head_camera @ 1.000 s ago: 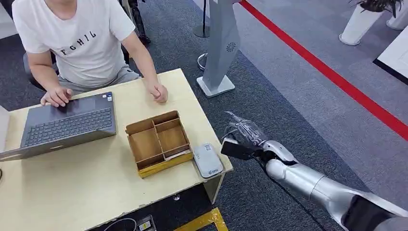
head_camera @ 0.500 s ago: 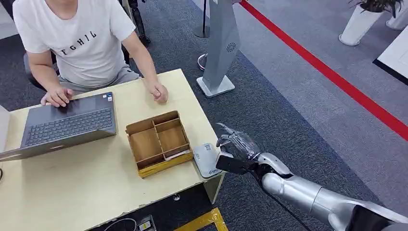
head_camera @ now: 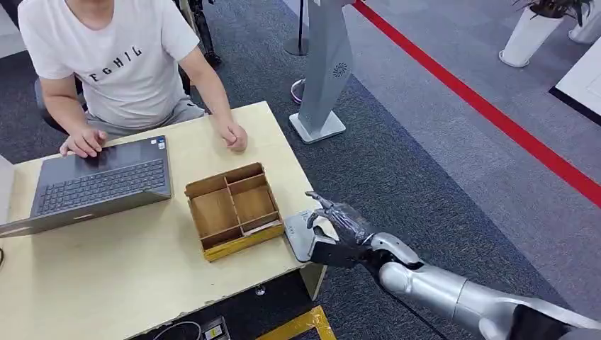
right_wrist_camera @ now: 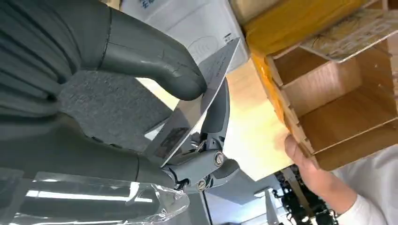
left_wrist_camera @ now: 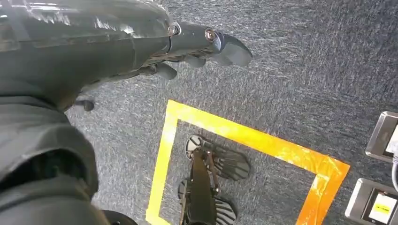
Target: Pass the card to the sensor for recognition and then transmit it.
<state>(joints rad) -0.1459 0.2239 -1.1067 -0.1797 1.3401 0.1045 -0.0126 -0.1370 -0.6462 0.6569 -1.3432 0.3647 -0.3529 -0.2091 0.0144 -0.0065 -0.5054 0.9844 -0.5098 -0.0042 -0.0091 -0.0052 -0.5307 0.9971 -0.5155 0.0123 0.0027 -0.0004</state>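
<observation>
— Where the right hand (head_camera: 339,228) comes in from the lower right of the head view, what are its fingers doing?

— They reach out over the white card reader (head_camera: 300,232), which lies at the near right corner of the wooden table (head_camera: 127,269), just right of the compartmented wooden box (head_camera: 232,210). From up here I cannot tell the card apart from the hand. A person in a white T-shirt (head_camera: 117,53) sits at the far side, one hand on a grey laptop (head_camera: 99,184) and a fist (head_camera: 234,136) on the table. A grey stand (head_camera: 324,71) rises from the carpet beyond, and a red line (head_camera: 496,117) runs across the floor.

— And the left wrist view?

— The left hand (left_wrist_camera: 187,47) hangs over dark grey carpet (left_wrist_camera: 305,70) with its fingers slightly curled and holding nothing. Below it a square of yellow tape (left_wrist_camera: 244,136) marks the floor.

— Does the right wrist view show the card?

— Yes. The card (right_wrist_camera: 195,101), pale and glossy, is pinched between the thick grey thumb (right_wrist_camera: 155,58) on one face and a jointed finger (right_wrist_camera: 218,112) on the other. Its free edge points at the white card reader (right_wrist_camera: 187,23), close to it, though I cannot tell whether they touch. The wooden box (right_wrist_camera: 338,89) with its yellow-edged wall sits right beside, and the person's hand (right_wrist_camera: 309,171) shows past it.
</observation>
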